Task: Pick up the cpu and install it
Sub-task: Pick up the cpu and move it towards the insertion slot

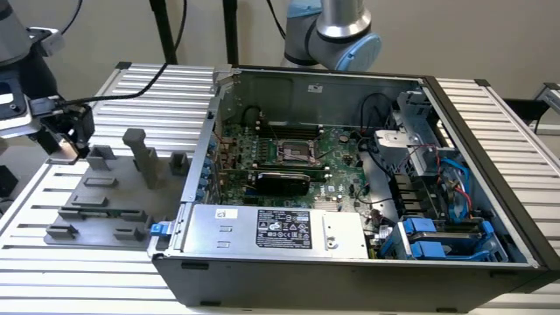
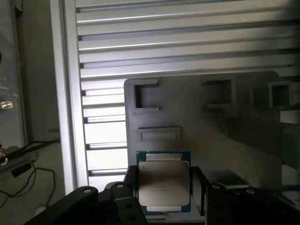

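Note:
The cpu (image 2: 164,182), a flat square chip with a silvery top and a green rim, sits between the two dark fingers (image 2: 131,187) of my gripper (image 2: 164,187), which is shut on its opposite edges. In the exterior view the gripper (image 1: 65,146) hangs at the far left, over the back corner of the grey fixture plate (image 1: 105,203), with a pale edge of the cpu (image 1: 63,151) showing at its tip. The dark square socket (image 1: 293,152) on the green motherboard (image 1: 332,187) lies inside the open computer case (image 1: 350,282), well off towards the exterior view's right.
Upright grey fixture blocks (image 1: 140,157) stand on the plate between the gripper and the case wall (image 1: 206,157). The case holds a silver power supply (image 1: 275,230), blue drive brackets (image 1: 429,239) and loose cables (image 1: 411,164). A ribbed aluminium table (image 1: 157,92) lies underneath.

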Action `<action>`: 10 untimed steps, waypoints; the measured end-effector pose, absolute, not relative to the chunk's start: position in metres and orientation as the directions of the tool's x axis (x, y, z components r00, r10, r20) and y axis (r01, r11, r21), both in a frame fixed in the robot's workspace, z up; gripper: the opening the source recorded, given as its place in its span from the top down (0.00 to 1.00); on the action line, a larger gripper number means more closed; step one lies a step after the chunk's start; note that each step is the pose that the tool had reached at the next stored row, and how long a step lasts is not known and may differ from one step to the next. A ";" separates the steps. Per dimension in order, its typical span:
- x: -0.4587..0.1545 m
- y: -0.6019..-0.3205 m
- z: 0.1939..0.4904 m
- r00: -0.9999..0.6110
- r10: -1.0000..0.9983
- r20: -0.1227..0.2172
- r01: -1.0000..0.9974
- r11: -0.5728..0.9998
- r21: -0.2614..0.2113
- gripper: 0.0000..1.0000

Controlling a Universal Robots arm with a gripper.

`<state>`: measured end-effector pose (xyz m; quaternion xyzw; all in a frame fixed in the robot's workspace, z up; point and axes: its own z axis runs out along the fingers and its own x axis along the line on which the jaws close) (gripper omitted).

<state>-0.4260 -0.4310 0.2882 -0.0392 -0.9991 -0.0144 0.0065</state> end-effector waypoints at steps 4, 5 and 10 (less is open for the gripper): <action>-0.420 -0.431 0.306 -0.997 0.078 0.014 0.078 0.997 0.028 0.45; -0.417 -0.431 0.311 -0.997 0.078 0.014 0.078 0.997 0.028 0.45; -0.400 -0.431 0.334 -0.997 0.078 0.014 0.079 0.997 0.028 0.45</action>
